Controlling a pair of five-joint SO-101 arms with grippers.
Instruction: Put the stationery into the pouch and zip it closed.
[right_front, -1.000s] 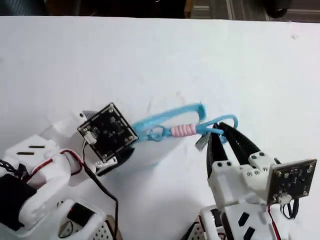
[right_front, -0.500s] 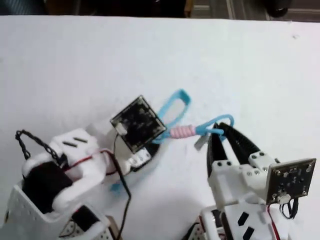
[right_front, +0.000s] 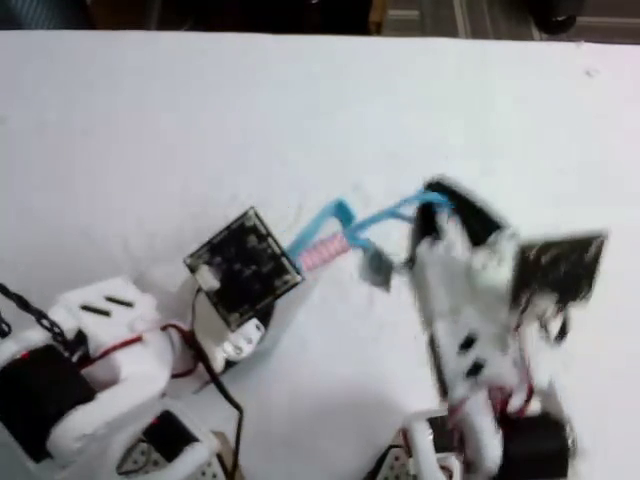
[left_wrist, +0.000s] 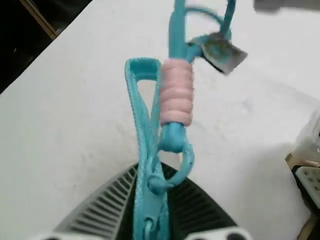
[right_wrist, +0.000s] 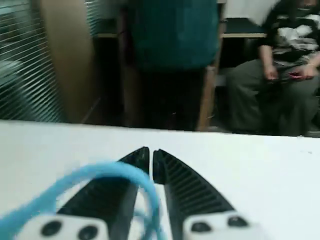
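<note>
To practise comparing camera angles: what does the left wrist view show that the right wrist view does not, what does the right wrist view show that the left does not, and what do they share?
Particular to the left wrist view: a pink ribbed sleeve, a small grey tag, and a flat blue woven strap clamped in the left gripper. Particular to the right wrist view: the right gripper, its black ribbed fingers shut on a thin blue cord, and behind the table a tan wooden panel and slatted blinds. Shared: that thin blue cord and the white table.
</note>
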